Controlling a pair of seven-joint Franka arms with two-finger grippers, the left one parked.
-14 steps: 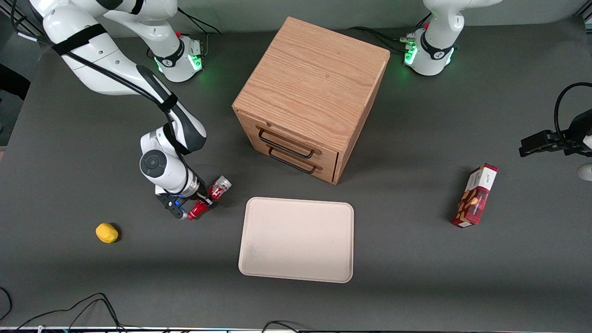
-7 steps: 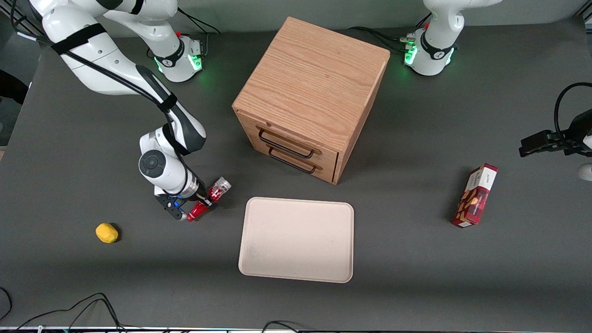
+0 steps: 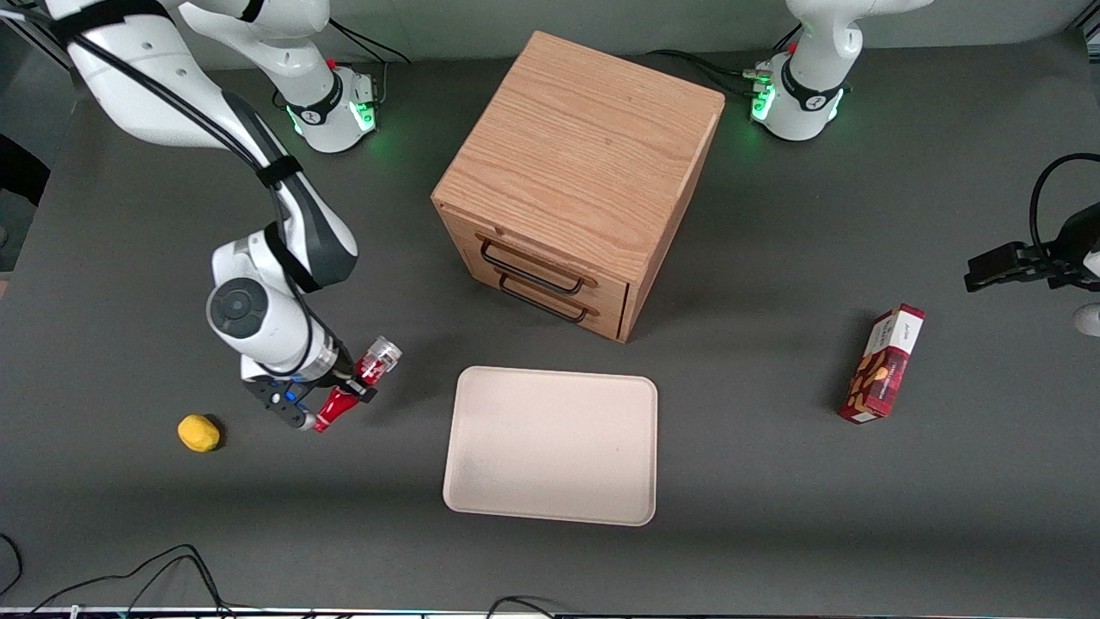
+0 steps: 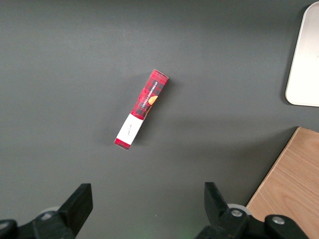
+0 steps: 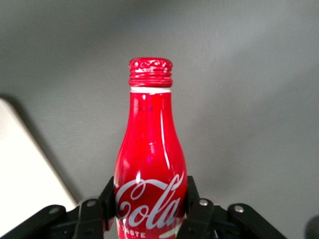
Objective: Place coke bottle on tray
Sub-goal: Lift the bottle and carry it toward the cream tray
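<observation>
Your gripper [image 3: 351, 389] has its jaws clamped on the coke bottle [image 3: 356, 383], held clear of the desk [image 3: 773, 516] (long axis lying slantwise), with the tray [image 3: 552, 444] just beside it, toward the parked arm's end.

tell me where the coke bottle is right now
The small red coke bottle is held tilted in the right arm's gripper, shut on it above the table, between the small yellow fruit and the cream-beige rectangular tray, not yet over it.
</observation>
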